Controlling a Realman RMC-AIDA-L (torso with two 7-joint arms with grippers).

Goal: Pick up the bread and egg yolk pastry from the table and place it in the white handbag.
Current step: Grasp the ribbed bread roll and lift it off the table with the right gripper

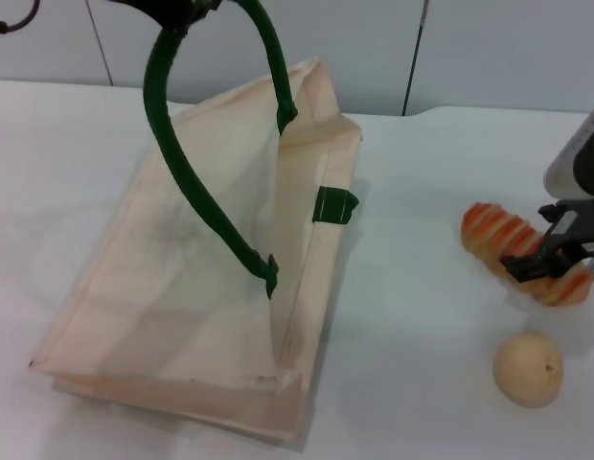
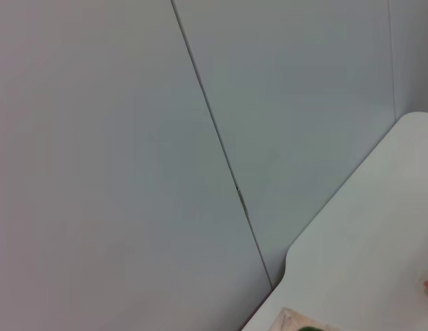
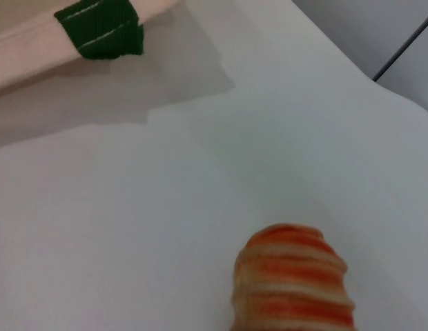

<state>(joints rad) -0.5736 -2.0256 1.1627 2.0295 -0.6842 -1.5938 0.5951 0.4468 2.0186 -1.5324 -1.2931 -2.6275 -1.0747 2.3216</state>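
Observation:
The striped bread (image 1: 498,233) lies on the table at the right, and its end fills the lower part of the right wrist view (image 3: 293,283). My right gripper (image 1: 544,240) is down over the loaf's right half, one dark finger on each side, open. The round egg yolk pastry (image 1: 529,369) sits nearer the front, apart from the gripper. The white handbag (image 1: 182,278) lies at centre-left, its mouth pulled open. At the top edge my left gripper (image 1: 177,11) holds one green handle (image 1: 187,182) up.
The white table (image 1: 422,316) runs to a grey panelled wall (image 2: 131,138) at the back. A green tab (image 3: 100,27) on the bag's side faces the bread, with bare tabletop between them. The second handle hangs inside the bag's mouth.

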